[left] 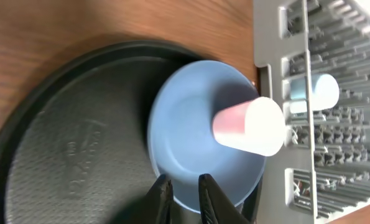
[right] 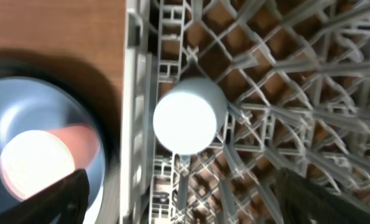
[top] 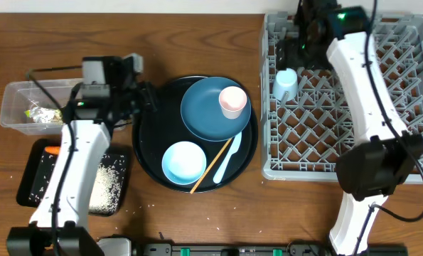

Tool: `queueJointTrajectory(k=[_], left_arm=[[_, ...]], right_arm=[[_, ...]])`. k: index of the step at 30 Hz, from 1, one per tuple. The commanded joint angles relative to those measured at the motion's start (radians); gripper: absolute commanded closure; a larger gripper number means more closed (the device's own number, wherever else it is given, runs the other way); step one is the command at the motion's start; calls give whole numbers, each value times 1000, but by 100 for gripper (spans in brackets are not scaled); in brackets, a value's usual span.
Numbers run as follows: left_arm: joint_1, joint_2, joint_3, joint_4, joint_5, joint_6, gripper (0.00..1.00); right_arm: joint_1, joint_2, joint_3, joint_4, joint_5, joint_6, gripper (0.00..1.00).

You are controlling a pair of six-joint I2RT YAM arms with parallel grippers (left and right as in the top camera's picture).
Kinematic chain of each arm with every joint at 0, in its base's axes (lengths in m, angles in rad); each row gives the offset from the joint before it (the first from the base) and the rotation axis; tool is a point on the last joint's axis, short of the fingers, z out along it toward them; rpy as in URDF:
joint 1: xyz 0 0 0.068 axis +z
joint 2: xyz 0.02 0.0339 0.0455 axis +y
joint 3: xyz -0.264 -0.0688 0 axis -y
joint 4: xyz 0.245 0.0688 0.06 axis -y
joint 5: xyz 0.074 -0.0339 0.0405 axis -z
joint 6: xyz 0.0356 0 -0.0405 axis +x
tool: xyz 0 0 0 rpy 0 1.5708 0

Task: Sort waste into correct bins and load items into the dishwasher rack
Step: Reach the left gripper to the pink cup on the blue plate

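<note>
Blue cup [right: 188, 121] below right hand [right: 188, 199], seemingly free

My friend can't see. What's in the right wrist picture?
A light blue cup sits in the grey rack, near its edge. Outside the rack, to the left, a pink cup stands on a dark blue plate.

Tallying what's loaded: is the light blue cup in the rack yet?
In: the light blue cup sits among pegs inside the dishwasher rack, beside its left wall.
</note>
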Motion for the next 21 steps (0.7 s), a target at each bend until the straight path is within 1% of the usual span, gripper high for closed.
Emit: queueJointTrajectory(k=[1,3,5,7,8,11,15,16,19,21], left_arm=[[-93,-21,51,-10,-148,2,83],[-158,-20,64,-8,-235,-14,83],[-224,-20,76,2,-320,-36,83],[-277,-20,79,24,-368,-39,83],[-297,-19,79,37,-385,-39,79],[-347,-9,78,80,-441,-69,77],[-371,31,78,155,-444,-100,74],[-370,46,78,168,-443,-115,72],[-370,92,78,185,-443,-126,69],[-370,130,79,199,-442,-126,69]], right_arm=[[-21,-8,111,-68,-28,-8,9],[-38,-8,162,-114,-65,-8,7],[-54,-8,193,-141,-106,-18,1],[-65,-8,203,-168,-114,-44,1],[-69,-8,203,-180,-112,-53,1],[-86,-8,202,-217,-112,-60,1],[-108,-8,202,-251,-113,-60,1],[-113,-8,202,-260,-113,-61,1],[-122,-8,202,-277,-112,-60,1],[-126,-8,202,-286,-112,-61,1]])
